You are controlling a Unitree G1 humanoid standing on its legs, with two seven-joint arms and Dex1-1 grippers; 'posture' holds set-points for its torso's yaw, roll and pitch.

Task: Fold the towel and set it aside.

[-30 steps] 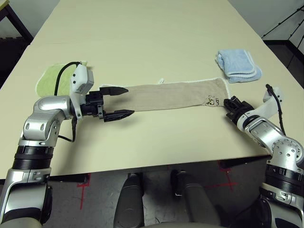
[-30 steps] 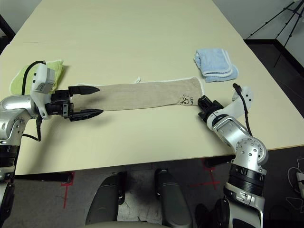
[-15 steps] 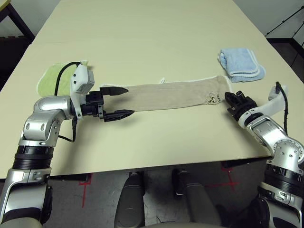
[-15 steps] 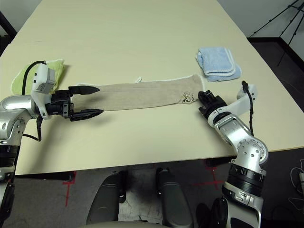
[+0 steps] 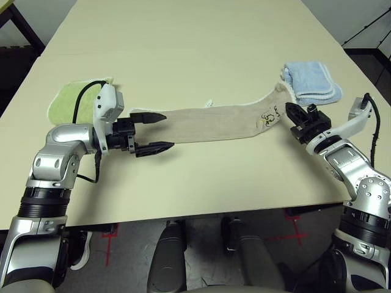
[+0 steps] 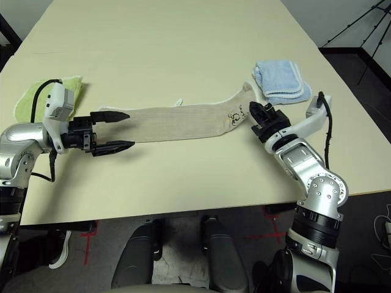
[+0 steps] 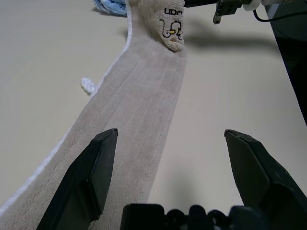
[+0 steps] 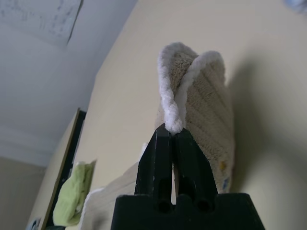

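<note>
The towel [image 5: 208, 122], a long beige strip with white trim, stretches across the table between my two grippers. Its right end, the one with the dark logo [image 5: 267, 117], is lifted off the table. My right gripper [image 5: 288, 110] is shut on the white edge of that end; the right wrist view has the pinched trim [image 8: 173, 122] just above the closed fingertips. My left gripper [image 5: 167, 130] stands open at the towel's left end, one finger over the cloth and the other over bare table beside it. The left wrist view looks down the towel [image 7: 139, 120] to the raised logo end.
A folded light blue towel [image 5: 311, 79] lies just behind my right gripper. A folded light green towel [image 5: 70, 101] lies behind my left forearm. The table's front edge [image 5: 201, 213] runs close below both arms. The far half of the table is bare.
My right gripper has raised the towel's logo end off the table and drawn it back toward the blue towel, curving the strip. The left gripper has stayed open in place.
</note>
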